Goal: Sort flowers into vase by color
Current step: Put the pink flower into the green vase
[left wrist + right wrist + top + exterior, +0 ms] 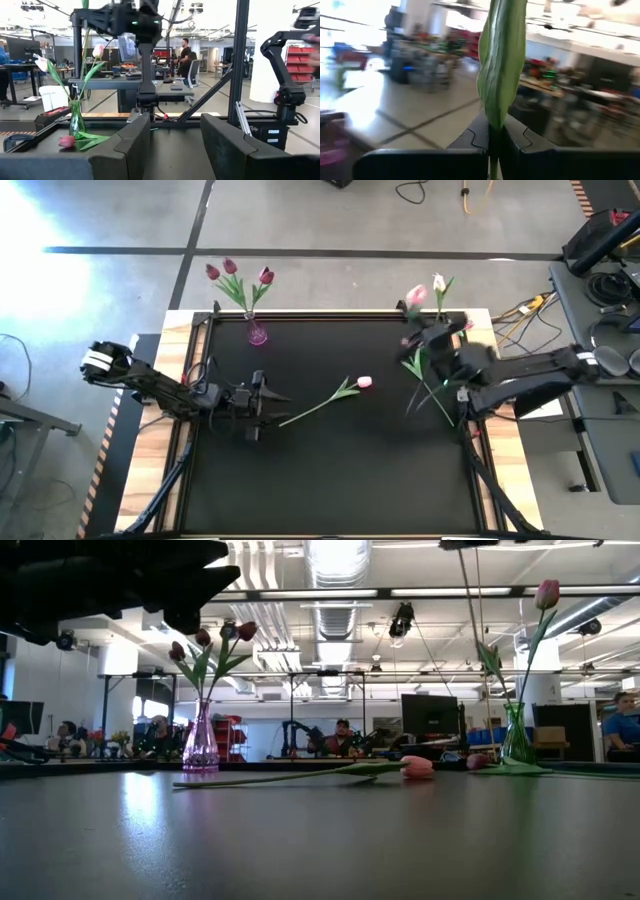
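**Operator:** Just ahead of my left gripper [268,402], a pale pink tulip [345,388] lies flat on the black table [330,470]. Its stem end sits near the fingertips and its head points away from them, toward the right arm. The fingers [132,145] stand wide apart with nothing between them.

**Observer:** So the left one isn't touching that stem?

**Operator:** From above, the stem tip looks just beside the fingers. I can't tell whether it touches. The left wrist view shows an empty gap between the two fingers.

**Observer:** And the right side?

**Operator:** My right gripper [496,137] is closed tight on a green stem with a leaf [501,65], which rises straight up out of the pinched fingers. From above, that gripper hangs over the table's far right corner, close to the green vase [517,737]. I can't see the head of the held flower clearly.

**Observer:** What's in the vases?

**Operator:** Well off from the left gripper, at the far edge, the purple vase [257,333] holds three dark magenta tulips [238,275]. The green vase near the right gripper holds pale ones: a pink tulip [416,295] and a white tulip [438,282]. Another pink head [66,141] lies on the table just beside that vase's foot.
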You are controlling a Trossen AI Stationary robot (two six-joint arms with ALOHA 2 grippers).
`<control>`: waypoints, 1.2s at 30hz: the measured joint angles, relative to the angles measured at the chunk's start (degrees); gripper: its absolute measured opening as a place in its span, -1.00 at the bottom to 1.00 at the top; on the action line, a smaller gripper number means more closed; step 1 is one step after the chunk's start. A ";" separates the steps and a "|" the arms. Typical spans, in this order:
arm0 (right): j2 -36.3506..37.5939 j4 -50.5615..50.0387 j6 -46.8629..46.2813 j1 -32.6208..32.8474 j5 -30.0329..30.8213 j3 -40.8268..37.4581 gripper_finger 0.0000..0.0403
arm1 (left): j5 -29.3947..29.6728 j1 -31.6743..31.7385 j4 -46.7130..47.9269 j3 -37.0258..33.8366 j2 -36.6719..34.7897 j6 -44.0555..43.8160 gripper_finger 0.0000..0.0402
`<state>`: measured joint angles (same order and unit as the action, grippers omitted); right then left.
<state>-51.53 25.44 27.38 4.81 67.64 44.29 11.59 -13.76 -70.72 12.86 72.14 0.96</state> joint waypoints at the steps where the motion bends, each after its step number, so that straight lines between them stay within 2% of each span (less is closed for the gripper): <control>1: 1.53 0.53 1.06 -1.97 0.00 -0.91 -0.94 | 0.00 0.00 0.00 0.00 0.00 0.01 -0.19; 7: 7.87 1.08 0.96 -13.47 -5.58 -5.76 -0.94 | -0.01 0.00 0.02 0.00 0.00 -0.01 -0.19; 13: 9.11 1.61 0.24 -20.43 -6.32 -10.14 -0.94 | -0.04 0.00 0.19 0.00 0.00 -0.01 -0.19; 19: 9.05 6.52 -1.45 -25.21 -8.03 -14.40 -0.94 | -0.06 0.00 0.20 0.02 0.00 -0.11 -0.19; 26: 9.03 6.94 -5.92 -30.05 -8.79 -16.93 -0.94 | -0.08 0.00 0.33 0.04 0.00 -0.21 -0.19; 36: 9.01 6.59 -11.81 -31.86 -9.68 -17.01 -0.94 | -0.10 -0.07 0.38 0.04 0.00 0.06 -0.19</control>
<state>-42.52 32.03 15.56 -27.05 57.95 27.28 11.49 -13.82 -70.34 12.91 72.14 1.02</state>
